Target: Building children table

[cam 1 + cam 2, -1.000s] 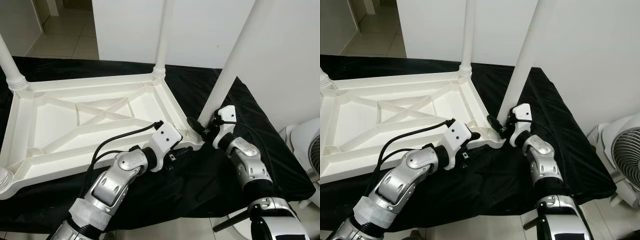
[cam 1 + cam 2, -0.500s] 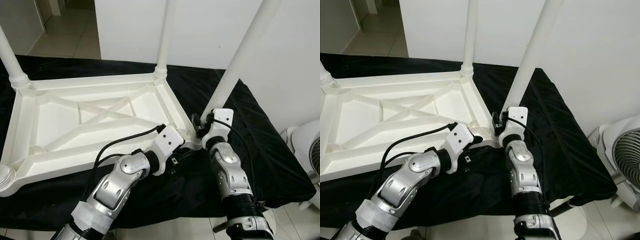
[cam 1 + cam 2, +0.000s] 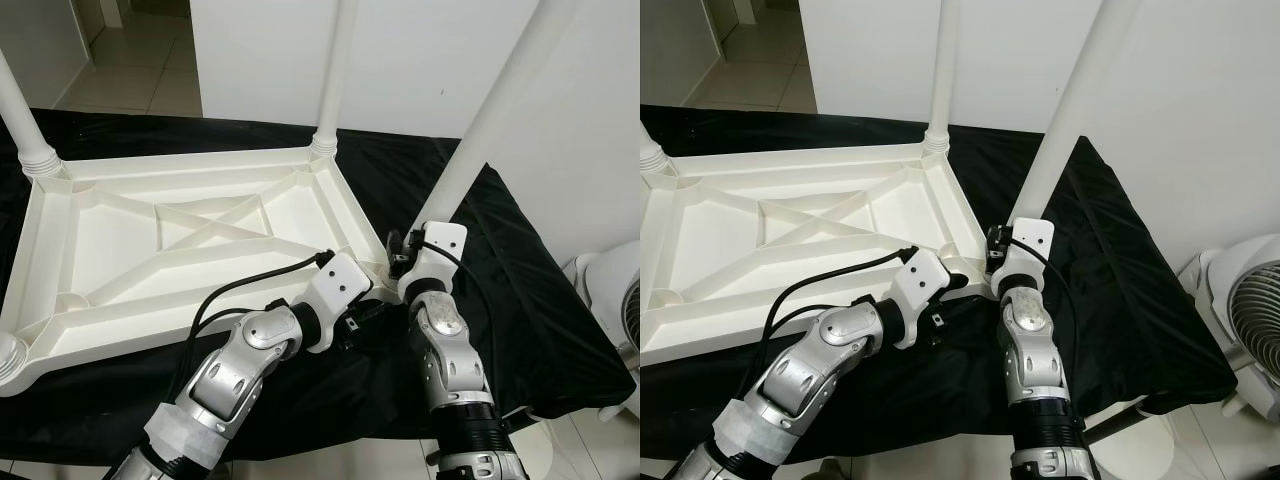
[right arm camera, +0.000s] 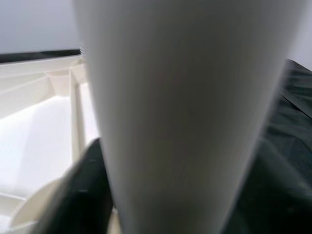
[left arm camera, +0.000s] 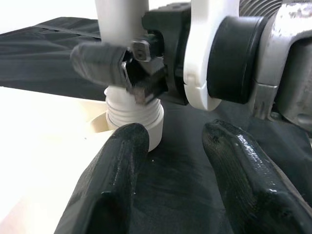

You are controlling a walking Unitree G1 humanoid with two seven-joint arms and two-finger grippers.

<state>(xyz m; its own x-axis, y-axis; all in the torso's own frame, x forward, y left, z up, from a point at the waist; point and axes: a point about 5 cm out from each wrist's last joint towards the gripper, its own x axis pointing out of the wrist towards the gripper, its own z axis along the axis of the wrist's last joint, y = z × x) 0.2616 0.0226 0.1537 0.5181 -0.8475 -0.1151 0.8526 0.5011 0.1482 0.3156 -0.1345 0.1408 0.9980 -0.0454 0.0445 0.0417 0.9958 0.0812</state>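
Here right hand (image 3: pixel 400 252) seemingly clamps leg (image 3: pixel 480 130); left hand (image 5: pixel 170 161) fingers apart beside socket

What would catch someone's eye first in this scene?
A white table top lies upside down on a black cloth, its legs pointing up. At its near right corner, the right end effector grips the base of the tilted leg, with the left end effector open just beside it.
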